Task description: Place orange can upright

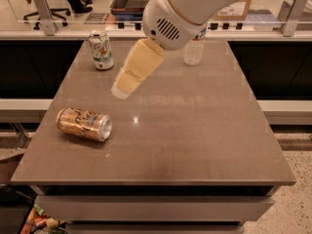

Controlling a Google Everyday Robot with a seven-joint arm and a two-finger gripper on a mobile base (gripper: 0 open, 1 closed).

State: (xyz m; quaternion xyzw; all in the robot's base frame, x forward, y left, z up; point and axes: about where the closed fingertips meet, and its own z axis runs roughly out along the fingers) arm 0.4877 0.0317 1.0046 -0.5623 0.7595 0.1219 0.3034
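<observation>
The orange can [84, 124] lies on its side near the front left of the brown table [195, 130], its silver end pointing right. My gripper [123, 87] is cream-coloured and hangs from the big white arm [185, 9] at the top. It hovers over the left-middle of the table, above and to the right of the orange can, apart from it and holding nothing that I can see.
A white-and-green can [101, 49] stands upright at the back left. A clear plastic water bottle [193, 50] stands at the back, partly behind the arm. A counter with a glass screen runs behind the table.
</observation>
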